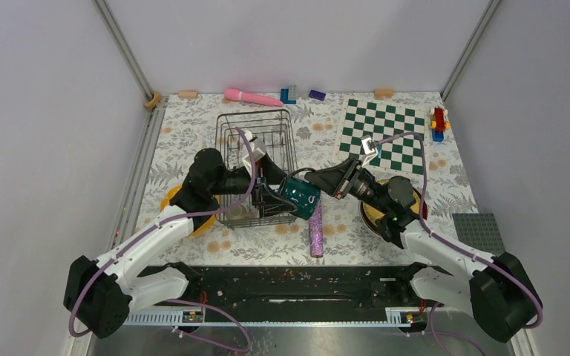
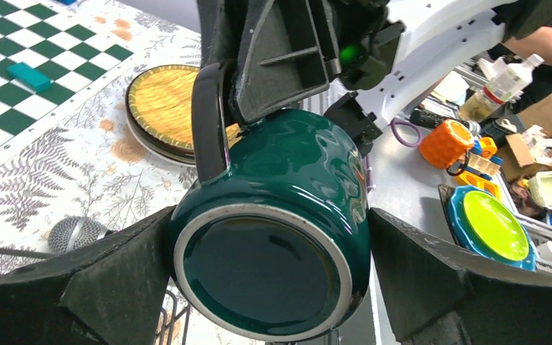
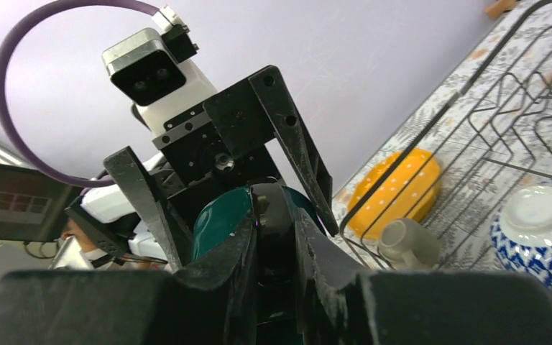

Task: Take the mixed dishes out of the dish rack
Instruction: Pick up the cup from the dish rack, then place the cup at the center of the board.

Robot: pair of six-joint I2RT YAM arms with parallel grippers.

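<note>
The right gripper clamps the handle of the glossy dark teal mug — black wire dish rack just beside.

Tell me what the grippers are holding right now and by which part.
Only the right one holds the dark teal mug: the left gripper stands open around its body, the right gripper pinches its handle.

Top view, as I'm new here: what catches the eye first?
A dark teal mug is gripped at the dish rack's near right corner: the left claw stands open around its body, the right claw pinches its handle. Far right lies a chessboard.
</note>
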